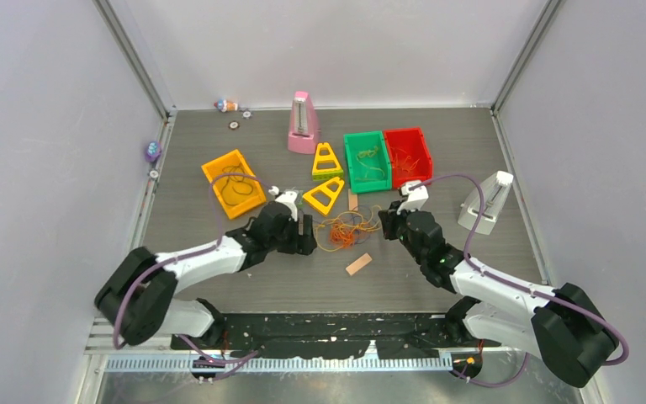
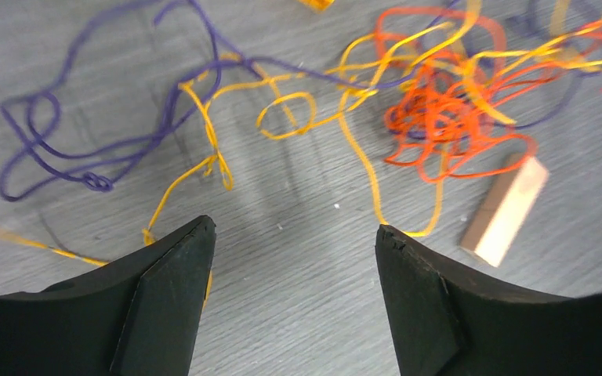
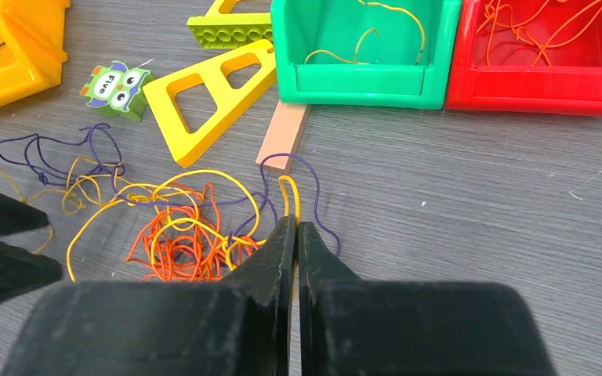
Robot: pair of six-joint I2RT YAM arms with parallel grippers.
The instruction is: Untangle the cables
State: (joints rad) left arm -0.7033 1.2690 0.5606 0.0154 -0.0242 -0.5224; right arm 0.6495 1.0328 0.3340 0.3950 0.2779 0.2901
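The cables (image 1: 346, 229) lie in a loose tangle on the grey table between my two grippers. In the left wrist view, orange-red cables (image 2: 447, 117) bunch at the right, yellow cables (image 2: 282, 110) run through the middle and a dark purple cable (image 2: 63, 149) loops out to the left. My left gripper (image 2: 291, 231) hangs open just left of the tangle (image 1: 305, 231), with bare table between its fingers. My right gripper (image 3: 295, 221) sits at the tangle's right edge (image 1: 384, 220), shut on a yellow cable loop (image 3: 288, 192) that runs in between its tips.
Behind the tangle stand a yellow bin (image 1: 234, 183), a green bin (image 1: 367, 160) and a red bin (image 1: 408, 156), each holding cables. Two yellow triangle frames (image 1: 324, 195), a pink metronome (image 1: 304, 124), a white metronome (image 1: 488, 202) and wooden blocks (image 1: 358, 264) lie around.
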